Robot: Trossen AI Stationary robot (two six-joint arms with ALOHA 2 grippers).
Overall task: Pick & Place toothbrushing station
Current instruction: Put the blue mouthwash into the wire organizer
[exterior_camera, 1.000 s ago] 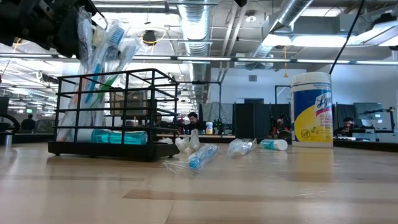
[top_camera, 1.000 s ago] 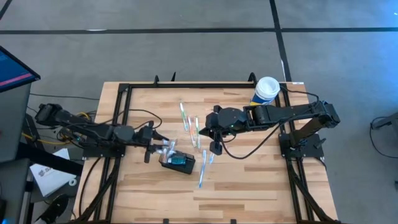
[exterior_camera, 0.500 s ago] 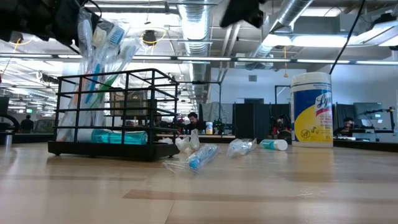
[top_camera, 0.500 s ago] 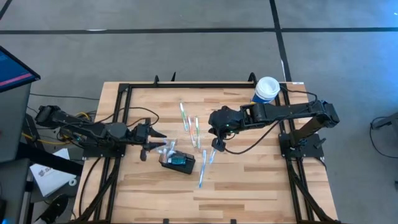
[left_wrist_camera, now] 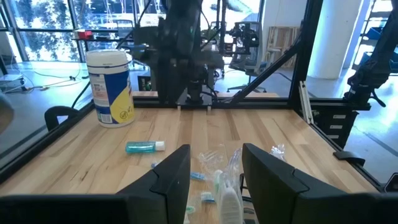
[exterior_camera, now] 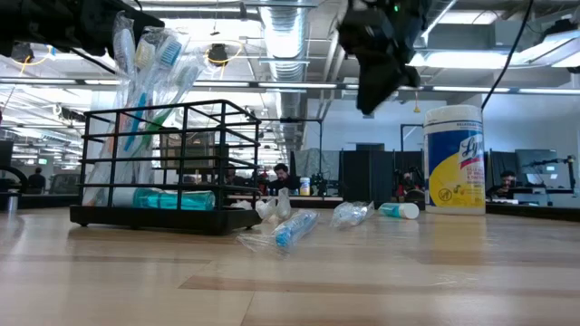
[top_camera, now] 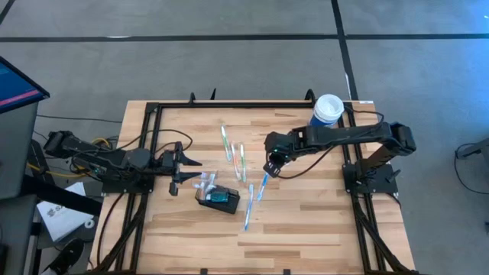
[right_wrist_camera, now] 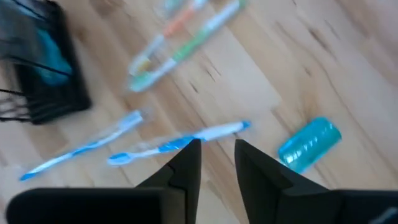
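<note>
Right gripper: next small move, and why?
Probably lower straight down onto the blue-and-white wrapped toothbrush. The right gripper hangs above it with fingers parted and nothing between them, the handle crossing just beyond the tips. The black wire toothbrushing station, already holding brushes, stands nearby on the wooden table.

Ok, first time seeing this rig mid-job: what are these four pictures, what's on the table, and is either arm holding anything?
Two dark robot arms work at a wooden table. One picture looks straight down, one looks level across the tabletop, and one comes from each arm's wrist.

The left gripper hangs open beside the black wire holder, which already has wrapped toothbrushes standing in it and a teal tube lying in its base. The right gripper hangs open and empty above loose wrapped toothbrushes and a small teal bottle.

A wipes canister stands at the far right corner. Neither arm holds anything.
</note>
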